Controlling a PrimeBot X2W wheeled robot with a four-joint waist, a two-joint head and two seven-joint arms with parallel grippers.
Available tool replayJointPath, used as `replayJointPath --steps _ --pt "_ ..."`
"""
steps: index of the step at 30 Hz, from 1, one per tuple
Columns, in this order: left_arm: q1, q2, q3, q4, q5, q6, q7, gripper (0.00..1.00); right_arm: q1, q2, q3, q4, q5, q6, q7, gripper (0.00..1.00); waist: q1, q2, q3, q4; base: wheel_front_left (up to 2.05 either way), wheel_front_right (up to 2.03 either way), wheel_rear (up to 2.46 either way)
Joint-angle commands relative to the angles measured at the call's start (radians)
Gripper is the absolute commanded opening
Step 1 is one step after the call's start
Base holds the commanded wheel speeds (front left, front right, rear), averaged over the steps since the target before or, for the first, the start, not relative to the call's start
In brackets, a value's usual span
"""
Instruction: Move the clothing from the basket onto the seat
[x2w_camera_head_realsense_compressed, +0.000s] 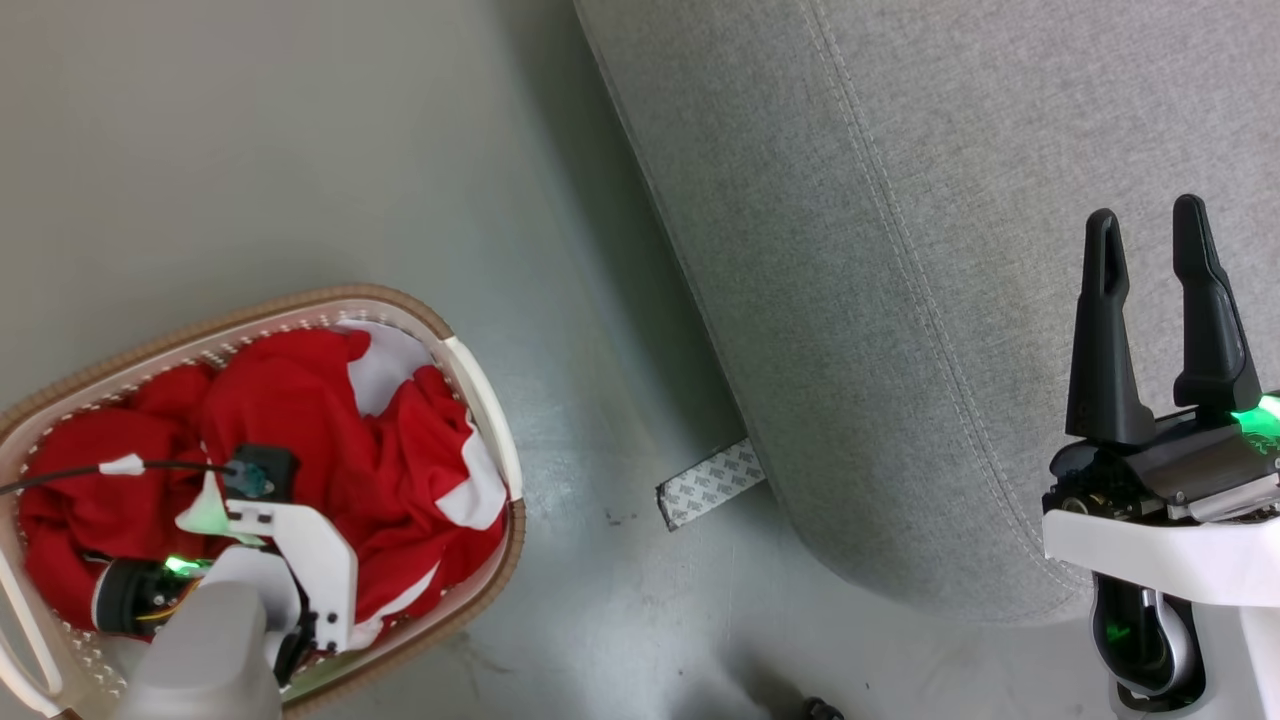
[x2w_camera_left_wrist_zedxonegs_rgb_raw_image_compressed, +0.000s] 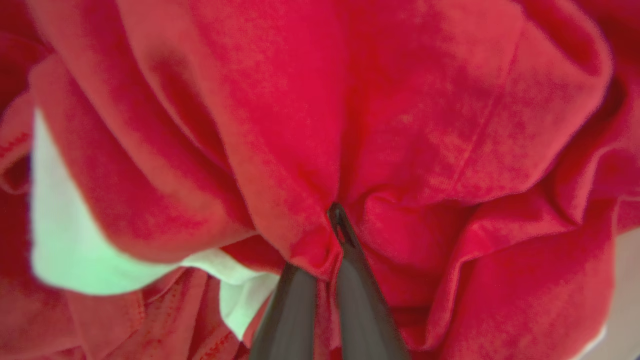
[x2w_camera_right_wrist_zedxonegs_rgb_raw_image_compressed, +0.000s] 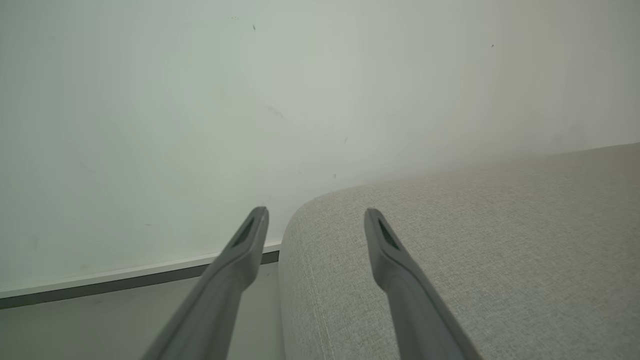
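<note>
From my remote station, I saw the soft bright red clothing with white trim (x2w_camera_head_realsense_compressed: 290, 400) lying heaped in the oval cream-white perforated plastic basket with a brown rim (x2w_camera_head_realsense_compressed: 330, 298). None of it was on the seat. The basket stood on the smooth grey-green floor (x2w_camera_head_realsense_compressed: 300, 130) at the lower left of the head view, well apart from the large grey woven-fabric upholstered seat (x2w_camera_head_realsense_compressed: 900, 250), which filled the upper right.

My left arm's white wrist housing (x2w_camera_head_realsense_compressed: 300, 560) reached down into the basket and covered its fingers in the head view. In the left wrist view the left gripper (x2w_camera_left_wrist_zedxonegs_rgb_raw_image_compressed: 334, 220) was pinched narrow on a fold of the red clothing (x2w_camera_left_wrist_zedxonegs_rgb_raw_image_compressed: 400, 125). The fabric bunched over one dark finger and gathered into creases at the tip of the other. A patch of white trim (x2w_camera_left_wrist_zedxonegs_rgb_raw_image_compressed: 65, 240) showed to the left of the fingers.

The right gripper (x2w_camera_head_realsense_compressed: 1145, 220) was at the lower right over the rounded edge of the seat, its two long dark fingers spread wide with nothing between them. In the right wrist view the right gripper (x2w_camera_right_wrist_zedxonegs_rgb_raw_image_compressed: 315, 216) pointed along the seat's corner (x2w_camera_right_wrist_zedxonegs_rgb_raw_image_compressed: 500, 225) towards a plain pale wall (x2w_camera_right_wrist_zedxonegs_rgb_raw_image_compressed: 200, 100) with a dark baseboard (x2w_camera_right_wrist_zedxonegs_rgb_raw_image_compressed: 125, 282).

A short grey strip with a printed pattern (x2w_camera_head_realsense_compressed: 710, 483) lay on the floor, with one end at the seat's lower edge.
</note>
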Motion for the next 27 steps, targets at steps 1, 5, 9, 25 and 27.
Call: replayJointPath --steps 1,5,9,25,27 --pt "-0.008 0.001 -0.006 0.005 -0.007 -0.009 -0.011 0.00 -0.017 0.003 -0.004 0.007 -0.001 -0.002 0.000 1.00 -0.0001 0.0000 -0.008 0.005 0.00 0.00 0.00" --pt "0.002 -0.009 -0.015 0.016 -0.016 -0.022 -0.038 0.00 -0.018 0.003 0.000 0.016 -0.017 -0.002 0.000 1.00 -0.0001 0.0000 -0.041 0.021 0.00 0.00 0.00" --pt "0.020 -0.037 -0.016 0.022 -0.030 -0.029 -0.083 0.00 -0.007 -0.002 -0.002 0.019 -0.029 -0.002 0.000 1.00 -0.0001 0.0000 -0.100 0.049 0.00 0.00 0.00" --pt "0.073 -0.142 -0.058 -0.007 -0.089 -0.063 -0.284 0.00 0.068 -0.068 0.016 0.031 -0.071 -0.002 0.000 1.00 -0.0001 0.0000 -0.358 0.215 0.00 0.00 0.00" --pt "0.088 -0.152 -0.069 -0.025 -0.097 -0.065 -0.302 0.00 0.082 -0.075 0.017 0.036 -0.073 -0.002 0.000 1.00 -0.0001 0.0000 -0.392 0.241 0.00 0.00 0.00"
